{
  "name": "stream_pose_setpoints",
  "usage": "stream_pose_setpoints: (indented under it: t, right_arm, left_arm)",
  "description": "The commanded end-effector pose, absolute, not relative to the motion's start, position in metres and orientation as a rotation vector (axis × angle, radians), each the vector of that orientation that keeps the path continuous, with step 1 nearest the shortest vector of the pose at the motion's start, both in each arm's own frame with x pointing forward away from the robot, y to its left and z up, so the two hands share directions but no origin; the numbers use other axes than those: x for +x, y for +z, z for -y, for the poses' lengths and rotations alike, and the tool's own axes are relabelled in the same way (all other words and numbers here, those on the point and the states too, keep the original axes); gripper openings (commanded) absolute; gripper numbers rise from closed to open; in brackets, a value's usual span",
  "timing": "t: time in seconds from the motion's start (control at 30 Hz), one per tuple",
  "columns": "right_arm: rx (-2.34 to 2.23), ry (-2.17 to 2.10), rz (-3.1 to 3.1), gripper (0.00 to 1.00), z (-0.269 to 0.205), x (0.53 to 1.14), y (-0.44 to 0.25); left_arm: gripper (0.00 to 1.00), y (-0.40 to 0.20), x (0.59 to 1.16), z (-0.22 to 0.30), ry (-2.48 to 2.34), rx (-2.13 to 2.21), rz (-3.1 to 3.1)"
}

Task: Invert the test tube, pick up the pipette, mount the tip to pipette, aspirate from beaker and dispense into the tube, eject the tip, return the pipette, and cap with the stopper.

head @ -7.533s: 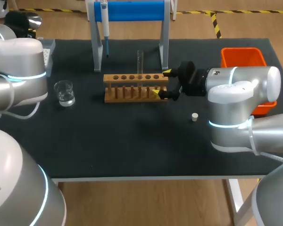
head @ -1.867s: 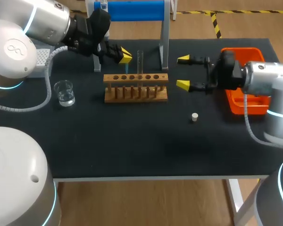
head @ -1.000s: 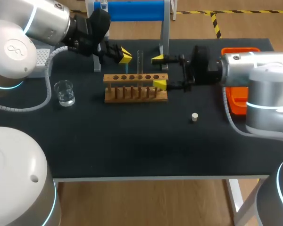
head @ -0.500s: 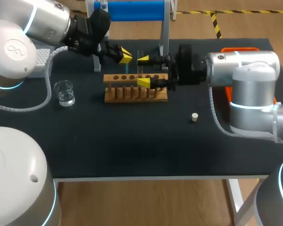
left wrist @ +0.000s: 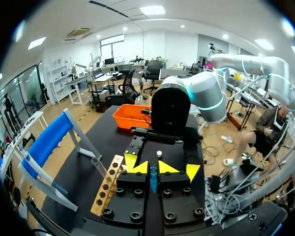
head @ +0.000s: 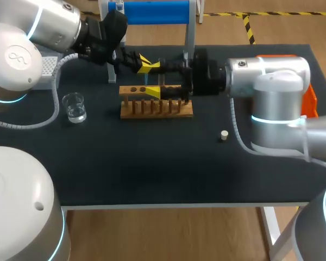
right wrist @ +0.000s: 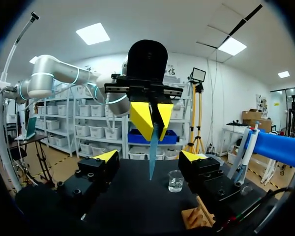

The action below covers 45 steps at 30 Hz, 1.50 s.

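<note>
My left gripper hangs above the wooden rack's back left, shut on a loose blue pipette tip; it points down between the yellow tips. My right gripper reaches in from the right over the rack, open. In the right wrist view its fingers stand either side of the blue pipette tip without touching it. The glass test tube stands in the rack, partly hidden behind the right fingers. A water beaker sits to the rack's left. The small stopper lies to the rack's front right.
The blue pipette stand rises behind the rack. An orange bin shows past my right arm at the table's right edge. A grey tip box sits at the far left. The black mat in front of the rack is bare.
My right gripper has slid left over the rack, past the test tube, until its fingers flank the loose pipette tip, and its jaws have narrowed somewhat. The left arm has come over to the rack and now holds still.
</note>
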State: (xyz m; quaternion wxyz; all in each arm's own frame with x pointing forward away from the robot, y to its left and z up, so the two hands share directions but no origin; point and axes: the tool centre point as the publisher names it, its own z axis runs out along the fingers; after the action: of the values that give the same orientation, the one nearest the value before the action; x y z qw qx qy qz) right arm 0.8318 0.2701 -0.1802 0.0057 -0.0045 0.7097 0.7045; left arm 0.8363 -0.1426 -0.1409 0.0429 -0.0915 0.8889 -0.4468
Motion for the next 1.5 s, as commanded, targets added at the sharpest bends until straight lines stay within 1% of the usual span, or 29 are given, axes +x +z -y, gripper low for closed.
stream_pose_setpoints:
  t: [0.03, 0.23, 0.33, 0.43, 0.47, 0.83, 0.9, 0.97, 1.03, 1.07, 1.13, 1.4, 1.43, 1.47, 1.5]
  right_arm:
    - [-0.011, 2.213, -2.218, 0.77, -0.277, 0.836, -0.180]
    - [-0.006, 2.238, -2.214, 0.70, -0.282, 0.836, -0.178]
    - [-0.006, 2.248, -2.213, 0.59, -0.283, 0.836, -0.178]
    - [-0.004, 2.257, -2.213, 0.53, -0.285, 0.836, -0.178]
    - [-0.005, 2.259, -2.213, 0.50, -0.286, 0.836, -0.178]
    - [-0.014, 2.271, -2.212, 0.45, -0.288, 0.835, -0.176]
    - [-0.015, 2.272, -2.211, 0.43, -0.288, 0.835, -0.176]
    - [-0.016, 2.274, -2.210, 0.37, -0.288, 0.836, -0.175]
    - [-0.017, 2.275, -2.209, 0.27, -0.288, 0.836, -0.175]
    - [-0.017, 2.277, -2.208, 0.14, -0.288, 0.836, -0.175]
    - [-0.018, 2.278, -2.207, 0.00, -0.288, 0.836, -0.175]
    - [-0.021, 2.284, -2.202, 0.00, -0.287, 0.836, -0.174]
    - [-0.022, 2.285, -2.201, 0.00, -0.286, 0.836, -0.174]
    - [-0.023, 2.285, -2.201, 0.00, -0.286, 0.836, -0.174]
    - [-0.023, 2.285, -2.202, 0.00, -0.285, 0.836, -0.174]
  left_arm:
    - [0.00, -0.140, 0.837, 0.142, -1.363, -0.280, -2.725]
    - [0.00, -0.140, 0.837, 0.142, -1.363, -0.280, -2.725]
    - [0.00, -0.140, 0.837, 0.142, -1.363, -0.280, -2.725]
    - [0.00, -0.140, 0.837, 0.142, -1.363, -0.280, -2.725]
    - [0.00, -0.140, 0.837, 0.142, -1.363, -0.280, -2.725]
    - [0.00, -0.140, 0.837, 0.142, -1.363, -0.280, -2.725]
    - [0.00, -0.140, 0.837, 0.142, -1.363, -0.280, -2.725]
    - [0.00, -0.140, 0.837, 0.142, -1.363, -0.280, -2.725]
    - [0.00, -0.140, 0.837, 0.142, -1.363, -0.280, -2.725]
    - [0.00, -0.140, 0.837, 0.142, -1.363, -0.280, -2.725]
    - [0.00, -0.140, 0.837, 0.142, -1.363, -0.280, -2.725]
    - [0.00, -0.140, 0.837, 0.142, -1.363, -0.280, -2.725]
    - [0.73, -0.140, 0.837, 0.142, -1.363, -0.280, -2.725]
    - [1.00, -0.140, 0.837, 0.142, -1.363, -0.280, -2.725]
    - [1.00, -0.140, 0.837, 0.142, -1.363, -0.280, -2.725]
